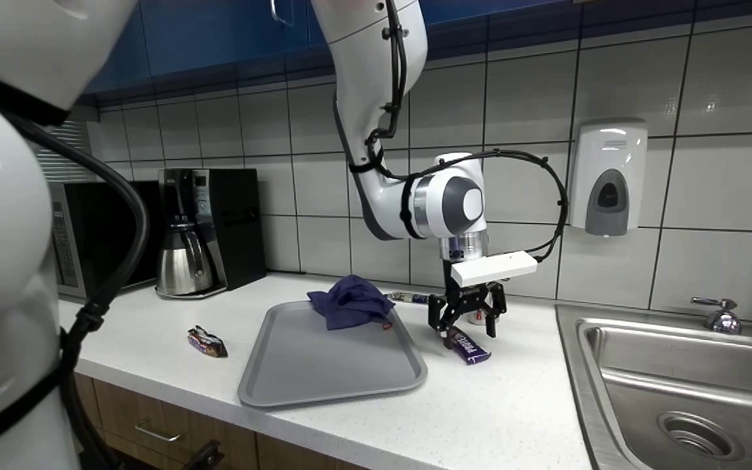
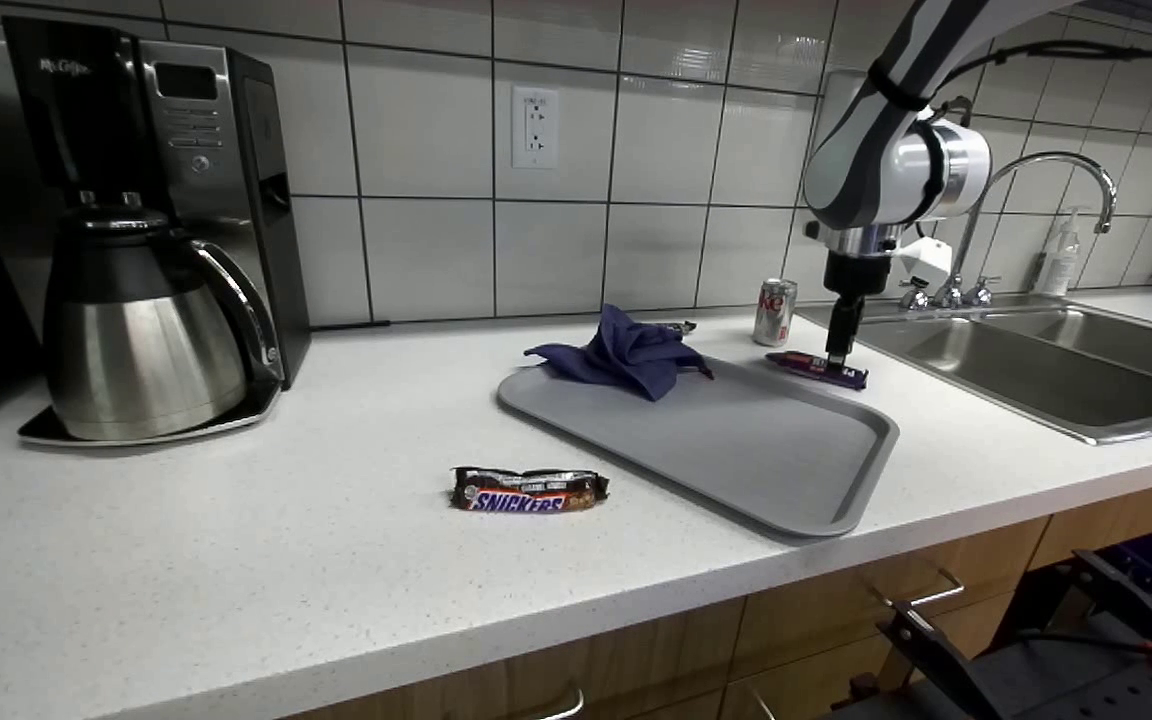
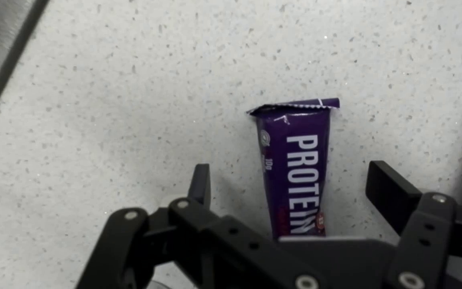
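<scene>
The gripper [image 3: 291, 178] hangs low over the tabletop [image 2: 336, 560], pointing straight down, fingers [image 3: 391, 192] spread well apart, and right there in the gap lies the protein bar [image 3: 295, 160]! Purple wrapper, white lettering face up, lying flat, and the wrist view gives us a strip of pale surface on each side of it between the fingers. The bar's spot: toward the back edge, between the tray [image 2: 736, 450] and the sink [image 1: 585, 365].

Just past it in an exterior view, even closer to that back edge, a silver can [image 2: 774, 312] stands upright. Beside the bar, here's that grey tray, one corner reaching nearly to the front edge. Heaped on its end nearest the back edge, a crumpled dark blue cloth [image 2: 626, 350], spilling over the rim, and behind that a wrapped bar [image 1: 408, 297], partly hidden, close to the back edge.

Over on the tray's opposite side, well apart from the gripper, it's the Snickers bar [image 2: 529, 491], a little nearer the front edge than the back. Farther along, up by the back edge, the coffee maker [image 2: 201, 180], its steel jug [image 2: 141, 360] seated on the base.
</scene>
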Tool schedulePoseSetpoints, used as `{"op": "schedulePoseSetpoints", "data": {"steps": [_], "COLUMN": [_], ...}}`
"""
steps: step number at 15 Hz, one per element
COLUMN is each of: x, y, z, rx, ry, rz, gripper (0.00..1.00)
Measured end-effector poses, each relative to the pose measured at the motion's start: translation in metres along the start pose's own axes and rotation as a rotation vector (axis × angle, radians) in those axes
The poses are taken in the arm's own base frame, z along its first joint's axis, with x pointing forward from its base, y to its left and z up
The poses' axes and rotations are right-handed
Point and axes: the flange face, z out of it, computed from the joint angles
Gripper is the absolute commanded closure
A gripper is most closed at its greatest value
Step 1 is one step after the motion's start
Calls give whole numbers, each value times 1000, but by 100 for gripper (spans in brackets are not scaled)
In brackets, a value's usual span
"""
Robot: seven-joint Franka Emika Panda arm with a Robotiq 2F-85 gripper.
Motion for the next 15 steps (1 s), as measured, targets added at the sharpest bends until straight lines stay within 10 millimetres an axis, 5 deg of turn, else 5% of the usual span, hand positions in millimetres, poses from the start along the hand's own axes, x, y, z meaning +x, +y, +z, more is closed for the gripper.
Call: {"op": "schedulePoseSetpoints", "data": {"steps": [9, 10, 15], "x": [14, 14, 16], "y": [2, 3, 5], "z": [-1, -2, -2], "rx": [-10, -12, -16], "ry": [16, 17, 19], "rz": [-14, -14, -14], "gripper": [0, 25, 60]}}
